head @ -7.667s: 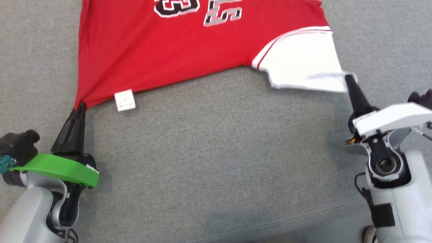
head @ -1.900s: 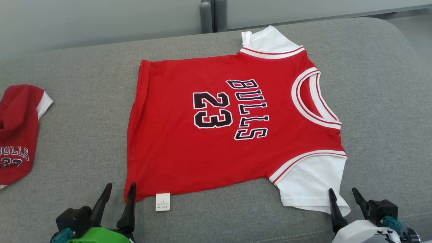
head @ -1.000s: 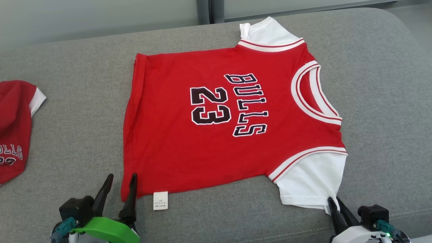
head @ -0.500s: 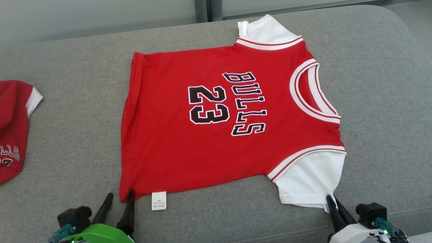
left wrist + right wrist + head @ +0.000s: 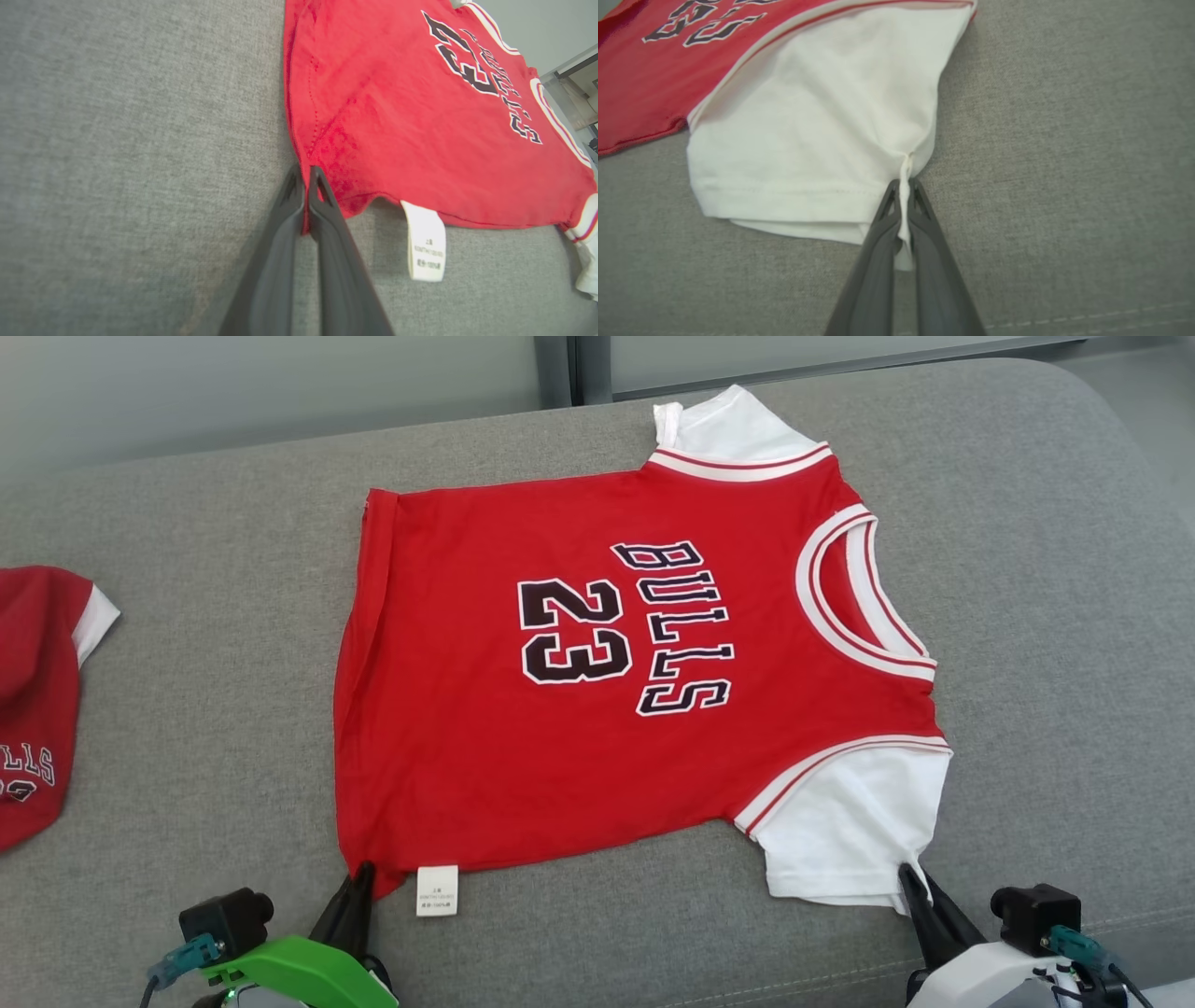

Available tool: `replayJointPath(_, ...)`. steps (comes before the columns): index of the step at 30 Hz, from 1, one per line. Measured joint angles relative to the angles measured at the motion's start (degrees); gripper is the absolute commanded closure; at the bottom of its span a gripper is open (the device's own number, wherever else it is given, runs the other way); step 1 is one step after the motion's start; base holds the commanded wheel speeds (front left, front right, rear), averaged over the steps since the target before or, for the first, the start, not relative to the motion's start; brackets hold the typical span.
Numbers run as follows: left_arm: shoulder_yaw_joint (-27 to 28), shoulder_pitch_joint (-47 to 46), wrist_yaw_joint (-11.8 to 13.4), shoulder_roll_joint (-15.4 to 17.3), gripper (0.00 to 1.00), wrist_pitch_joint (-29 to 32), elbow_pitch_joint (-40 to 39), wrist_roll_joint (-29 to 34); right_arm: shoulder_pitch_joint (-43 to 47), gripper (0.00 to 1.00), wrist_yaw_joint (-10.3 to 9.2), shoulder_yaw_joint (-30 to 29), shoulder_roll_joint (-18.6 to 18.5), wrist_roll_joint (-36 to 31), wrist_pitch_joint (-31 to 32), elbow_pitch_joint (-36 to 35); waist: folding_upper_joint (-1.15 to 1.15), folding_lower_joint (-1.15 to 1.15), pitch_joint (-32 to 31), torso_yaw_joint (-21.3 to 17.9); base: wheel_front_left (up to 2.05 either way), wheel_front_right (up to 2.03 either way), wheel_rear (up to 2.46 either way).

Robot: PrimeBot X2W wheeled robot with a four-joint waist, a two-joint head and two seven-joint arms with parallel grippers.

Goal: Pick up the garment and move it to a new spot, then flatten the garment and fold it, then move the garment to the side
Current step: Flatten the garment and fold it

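**Operator:** Where does the garment lie?

**Spotter:** You have the grey cushion running across the whole head view. The red jersey is spread flat in the middle of it, print up, with the collar toward your right and the hem toward your left. A second red garment sits bunched at the far left, well apart from it; leave that one alone.

**Operator:** And my grips?

**Spotter:** The near white sleeve lies at your lower right, and the care label sticks out of the near edge at your lower left. Your left gripper is clenched on the near hem corner, just beside that label, with red cloth between its fingers. Your right gripper is pinched on the corner of the sleeve cuff, with a strip of white cloth caught between its fingers.

**Operator:** So which step is this?

**Spotter:** I judge the flattening done and you at the start of the fold. The next move calls for you to lift both corners together, level, and carry the near edge over toward the far one. Move both grippers at an even pace, or the cloth will likely skew. Lift high enough that the sleeve doesn't drag.
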Motion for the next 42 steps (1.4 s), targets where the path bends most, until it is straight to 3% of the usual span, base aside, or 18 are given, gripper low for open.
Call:
replayJointPath(8, 0.22, 0.07, -0.03, 1.01, 1.00, 4.59, -4.36, -3.22, -0.04, 1.00, 2.46, -0.25, -2.86, 3.13, 0.26, -5.09, 0.00, 0.00, -0.17, -1.23, 0.00, 0.00, 0.00)
replayJointPath(20, 1.82, 2.07, -0.03, 7.25, 1.00, 11.60, -14.66, -5.56, 2.10, 1.00, 3.00, 0.15, -6.79, 10.39, 5.36, -13.06, 0.00, 0.00, 0.41, -2.54, 0.00, 0.00, 0.00)
replayJointPath(28, 1.90, 3.04, -0.03, 10.06, 1.00, 18.87, -22.76, -8.72, 2.35, 1.00, 3.00, 2.49, -8.60, 20.73, 10.23, -23.10, 0.00, 0.00, 1.56, -2.92, 0.00, 0.00, 0.00)
replayJointPath(35, 3.68, 1.39, 0.13, 13.06, 1.00, 25.36, -30.90, -12.38, -0.97, 1.00, 3.00, 1.67, -14.08, 26.94, 15.69, -30.45, 0.00, 0.00, 3.88, -3.17, 0.00, 0.00, 0.00)
replayJointPath(42, 5.78, -2.11, 2.68, 16.35, 1.00, 31.86, -36.78, -15.27, -5.81, 1.00, 3.00, -1.94, -18.52, 30.78, 20.71, -33.37, 0.00, 0.00, 6.95, -3.13, 0.00, 0.00, 0.00)
